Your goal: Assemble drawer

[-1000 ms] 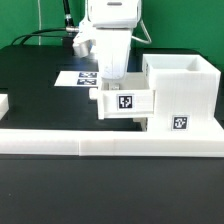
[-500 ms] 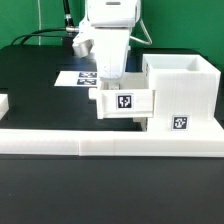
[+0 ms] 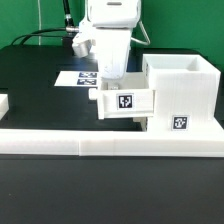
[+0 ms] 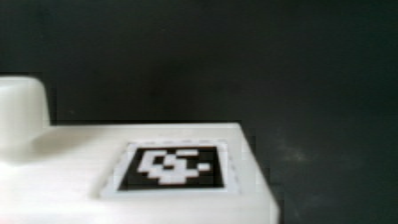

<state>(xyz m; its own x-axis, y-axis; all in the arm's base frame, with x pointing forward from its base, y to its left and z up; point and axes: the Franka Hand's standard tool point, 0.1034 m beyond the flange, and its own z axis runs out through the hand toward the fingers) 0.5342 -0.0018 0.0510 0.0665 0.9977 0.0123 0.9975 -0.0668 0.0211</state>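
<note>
A white box tray (image 3: 125, 103) with a square tag on its front hangs level at mid-height, its right end against the open side of the tall white casing (image 3: 185, 88). My gripper (image 3: 110, 82) comes straight down onto the tray's top near its left end and looks shut on the tray's wall. The fingertips themselves are hidden by the tray. In the wrist view a white tagged face (image 4: 173, 167) fills the lower part, with the black table behind it. No finger shows there.
A long low white rail (image 3: 100, 142) runs along the front of the black table. The marker board (image 3: 76, 77) lies flat behind the gripper. Another white part (image 3: 3, 103) shows at the exterior view's left edge. A dark cable lies at the back left.
</note>
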